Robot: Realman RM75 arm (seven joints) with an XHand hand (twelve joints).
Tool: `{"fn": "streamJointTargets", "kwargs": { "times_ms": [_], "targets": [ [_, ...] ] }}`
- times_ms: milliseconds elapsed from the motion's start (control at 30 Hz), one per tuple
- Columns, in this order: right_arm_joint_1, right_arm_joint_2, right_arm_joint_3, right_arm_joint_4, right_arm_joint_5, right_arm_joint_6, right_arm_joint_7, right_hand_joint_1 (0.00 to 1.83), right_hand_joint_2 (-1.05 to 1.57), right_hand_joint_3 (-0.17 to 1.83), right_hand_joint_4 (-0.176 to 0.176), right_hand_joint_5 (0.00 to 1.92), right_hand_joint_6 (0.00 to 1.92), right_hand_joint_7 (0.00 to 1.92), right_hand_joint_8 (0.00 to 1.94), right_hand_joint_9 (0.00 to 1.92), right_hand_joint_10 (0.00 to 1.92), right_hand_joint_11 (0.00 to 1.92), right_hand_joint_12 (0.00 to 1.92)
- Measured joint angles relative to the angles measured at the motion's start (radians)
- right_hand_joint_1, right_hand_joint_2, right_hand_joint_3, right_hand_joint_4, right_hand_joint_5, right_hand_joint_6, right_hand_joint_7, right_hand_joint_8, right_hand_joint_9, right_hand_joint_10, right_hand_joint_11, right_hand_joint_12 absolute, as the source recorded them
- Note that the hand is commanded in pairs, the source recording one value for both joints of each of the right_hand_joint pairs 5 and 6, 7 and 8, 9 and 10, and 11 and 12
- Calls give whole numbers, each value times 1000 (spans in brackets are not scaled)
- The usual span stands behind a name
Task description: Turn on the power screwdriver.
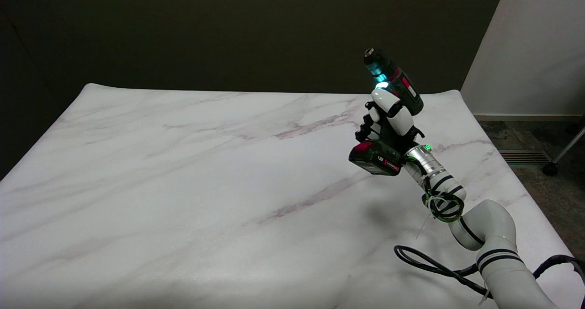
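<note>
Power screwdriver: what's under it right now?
The power screwdriver is held in the air by the right hand, its battery pack lowest. Below lies bare marble tabletop with a faint shadow. The handle and trigger are covered by the fingers.

Matt marble-look table [192, 172] (plastic screwdriver [395, 85])

Black-and-red cordless power screwdriver [394, 82] is up in the air over the far right part of the white marble-pattern table [183, 172], w/ chuck end highest & tilted to upper left, battery block lowest. Black-and-white robot right hand [388, 119] wraps its grip, btwn chuck & battery. Black cable loop [427, 263] lies on table near right edge, in front of the hand.
</note>
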Motion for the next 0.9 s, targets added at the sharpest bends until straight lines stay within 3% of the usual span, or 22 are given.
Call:
{"fn": "streamJointTargets", "kwargs": {
  "times_ms": [333,400,900],
  "targets": [
    [0,3,1,0,0,0,0,968,1571,1590,176,1920,1920,1920,1920,1920,1920,1920,1920],
    [0,4,2,0,0,0,0,1000,1571,1579,71,1920,1920,1920,1920,1920,1920,1920,1920],
    [-4,7,1,27,10,-11,0,1041,1571,1568,64,1920,1920,1920,1920,1920,1920,1920,1920]
  ]
}}
